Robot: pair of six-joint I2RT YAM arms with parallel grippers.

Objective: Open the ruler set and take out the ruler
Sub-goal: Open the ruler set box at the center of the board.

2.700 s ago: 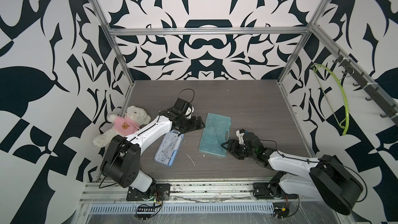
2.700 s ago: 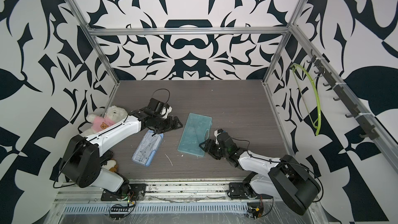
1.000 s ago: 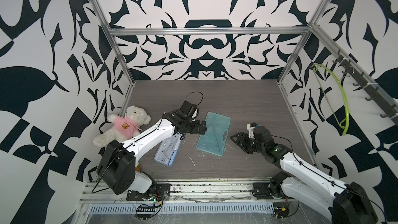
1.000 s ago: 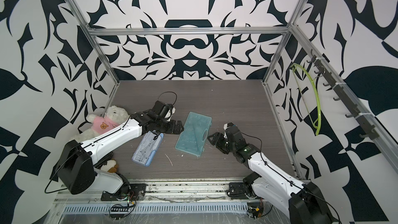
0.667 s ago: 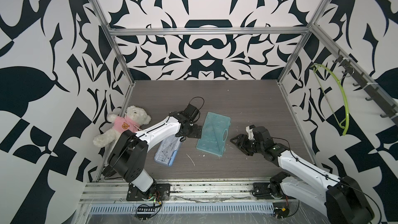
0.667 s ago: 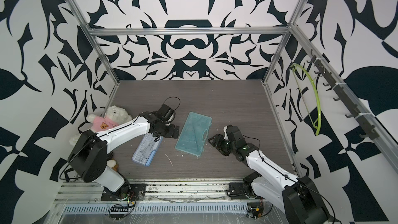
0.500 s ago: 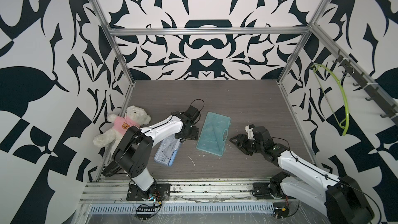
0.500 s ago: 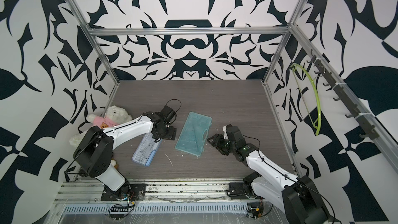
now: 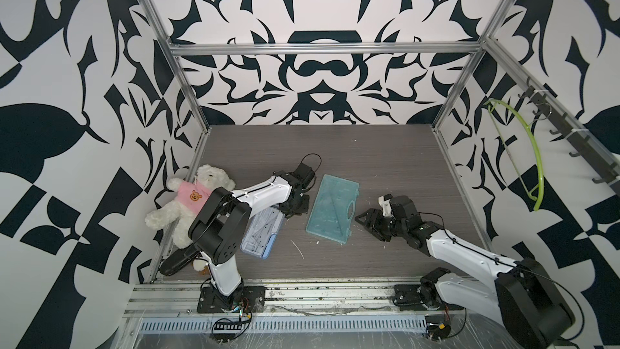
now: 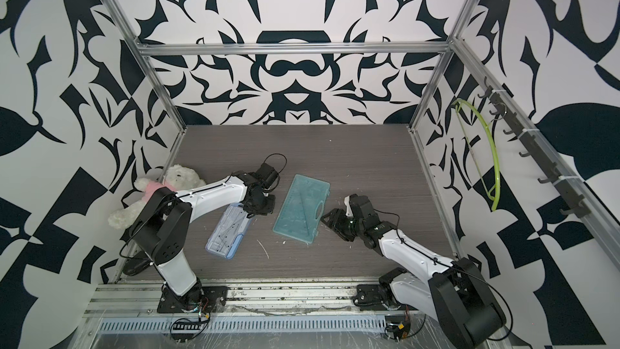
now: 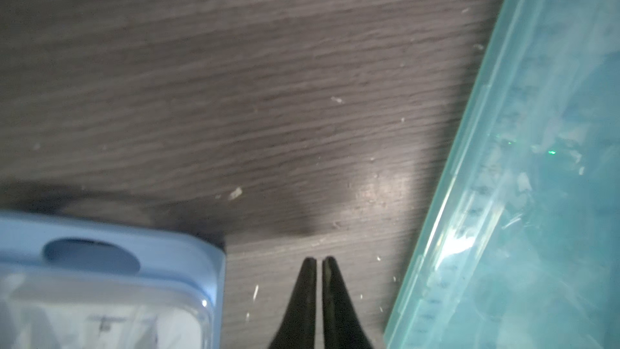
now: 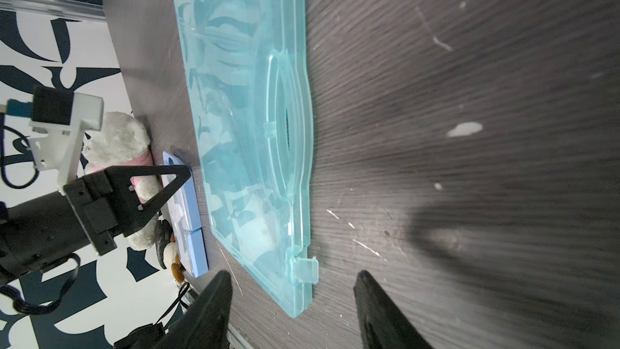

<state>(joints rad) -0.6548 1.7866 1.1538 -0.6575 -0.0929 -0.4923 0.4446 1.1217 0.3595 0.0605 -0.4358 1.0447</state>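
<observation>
Both hands hold nothing: left hand (image 11: 318,263) has just pressed together beside the green case (image 9: 332,211); right hand (image 12: 293,275) is spread; case looks still shut.

Ruler set (image 9: 332,210) lies at centre of table (image 9: 385,149), smaller case (image 9: 260,235) to its left. Teddy bear (image 9: 188,203) farther left, at the edge.

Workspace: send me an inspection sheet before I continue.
Surface: dark wood-grain tabletop, scattered pale flecks.
Job's things: translucent teal plastic case lies flat, looks closed.
Clutter: clear blue-edged plastic case; white teddy bear in pink shirt at the wall.
Tools: left tool shut, empty, between the two cases; right tool open at the teal case's latch edge, contact unclear.
Cables: black cable loop at left wrist.
Surroundings: black-and-white patterned walls; green hanger on wall hooks.
</observation>
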